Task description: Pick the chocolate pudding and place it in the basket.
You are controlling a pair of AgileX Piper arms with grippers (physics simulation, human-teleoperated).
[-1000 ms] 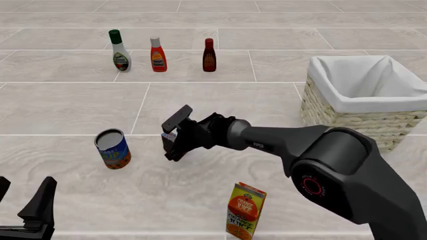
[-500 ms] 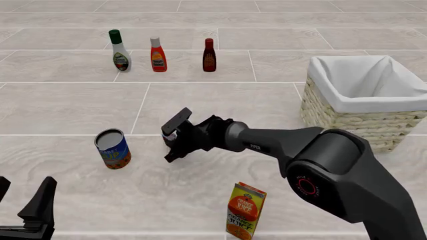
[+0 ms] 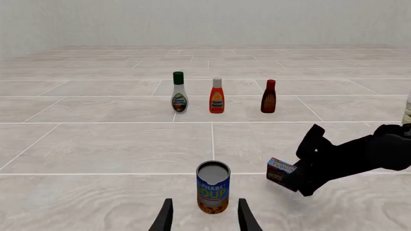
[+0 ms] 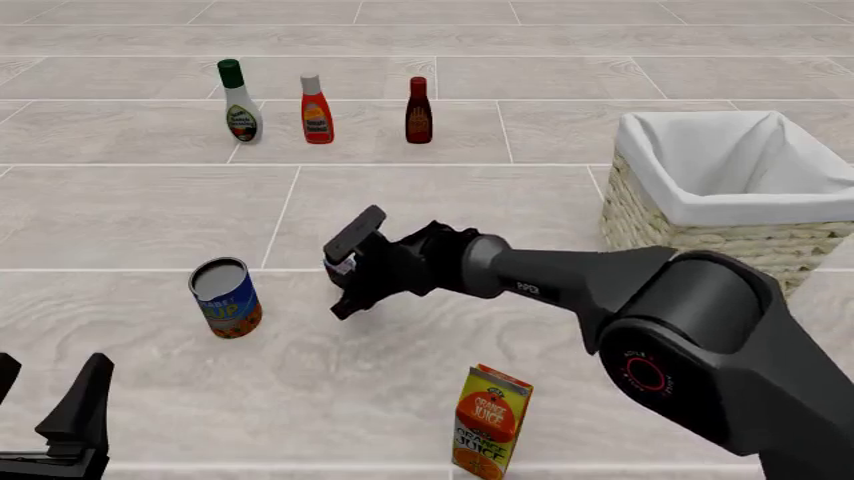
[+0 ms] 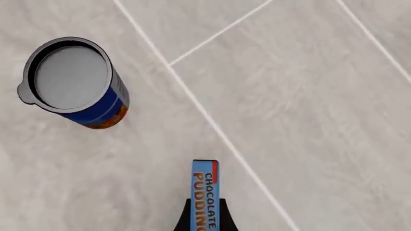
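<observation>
The whole work surface (image 4: 400,210) is laid in large pale grey-beige tiles with a faint wood-like grain, split by thin white grout lines (image 4: 280,225) that run across the front view and converge toward 12 o'clock. In the left wrist view the tiling stretches back to a plain off-white wall (image 3: 205,21) that fills the far end, bare and evenly toned. The light is soft and diffuse, casting only weak, blurred shadows on the tiles. In the right wrist view two grout lines (image 5: 212,125) meet in a T on the pale surface.
</observation>
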